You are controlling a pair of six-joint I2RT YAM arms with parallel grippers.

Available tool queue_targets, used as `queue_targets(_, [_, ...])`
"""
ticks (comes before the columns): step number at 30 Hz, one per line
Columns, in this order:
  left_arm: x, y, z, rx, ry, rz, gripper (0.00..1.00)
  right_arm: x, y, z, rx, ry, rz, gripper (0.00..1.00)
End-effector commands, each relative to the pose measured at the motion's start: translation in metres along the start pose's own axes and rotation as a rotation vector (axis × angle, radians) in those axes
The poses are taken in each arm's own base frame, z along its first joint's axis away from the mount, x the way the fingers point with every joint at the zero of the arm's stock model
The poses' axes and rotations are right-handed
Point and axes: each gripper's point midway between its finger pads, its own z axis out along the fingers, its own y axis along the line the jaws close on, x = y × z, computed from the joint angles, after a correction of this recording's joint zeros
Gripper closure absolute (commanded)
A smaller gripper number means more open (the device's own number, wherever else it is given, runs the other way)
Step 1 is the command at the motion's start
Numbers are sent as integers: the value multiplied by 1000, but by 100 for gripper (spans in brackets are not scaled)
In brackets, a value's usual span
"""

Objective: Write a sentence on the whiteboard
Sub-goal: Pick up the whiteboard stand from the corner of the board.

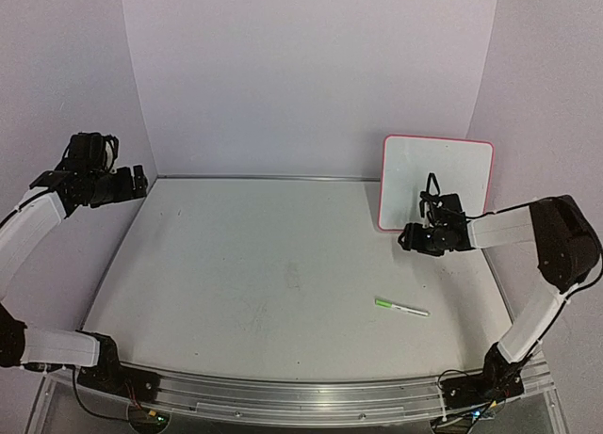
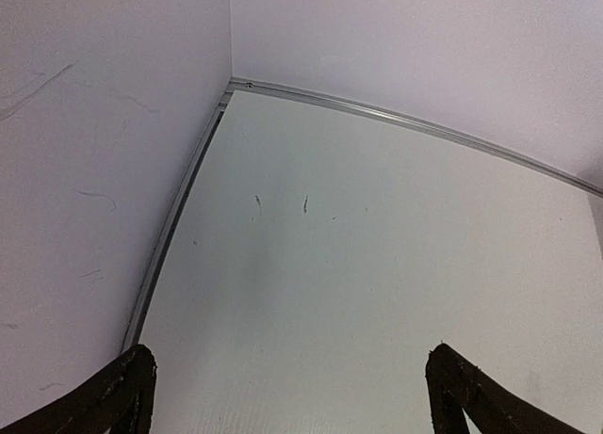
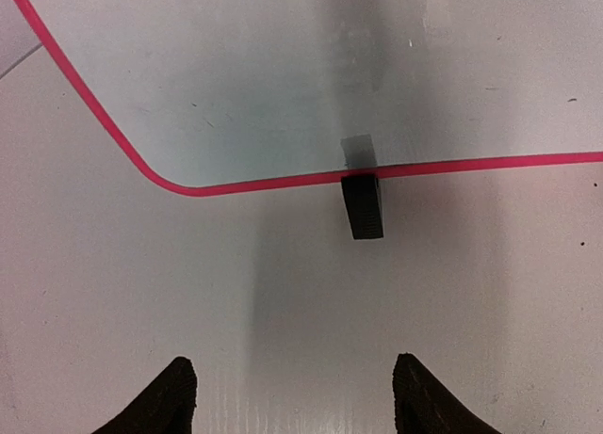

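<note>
I see the whiteboard standing upright at the far right of the tabletop, against the back wall. My right tool sits just before its lower rim, facing a black clip foot, fingers spread and empty. My left tool hangs far left, spread wide. A green-capped marker lies nearer.

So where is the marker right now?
In the top view, the green-capped marker lies on the table, right side, on the near side of the whiteboard.

Glossy, smooth whiteboard; matt, lightly scuffed table.
</note>
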Motion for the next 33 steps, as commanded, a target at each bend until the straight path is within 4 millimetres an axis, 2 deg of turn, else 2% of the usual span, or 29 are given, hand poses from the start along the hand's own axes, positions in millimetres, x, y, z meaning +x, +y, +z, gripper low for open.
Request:
queue_targets(1, [-12, -14, -4, 77, -47, 9, 1, -29, 6, 19, 3, -72, 11, 40])
queue_targets(6, [-11, -19, -4, 105, -49, 16, 1, -23, -11, 34, 55, -56, 17, 46])
queue_targets(10, [-9, -20, -2, 111, -48, 22, 1, -29, -19, 36, 44, -66, 51, 48])
queue_targets(14, [-7, -20, 3, 111, -39, 24, 1, -30, -18, 46, 19, -50, 70, 51])
queue_targets(20, [-5, -23, 7, 124, -27, 22, 1, -38, -20, 50, 39, -66, 72, 55])
queue_targets(25, [-4, -25, 6, 133, -23, 21, 1, -41, -19, 54, 39, -61, 52, 61])
queue_targets(33, [-6, -24, 2, 133, -29, 17, 1, -41, -20, 62, 53, -28, 39, 64])
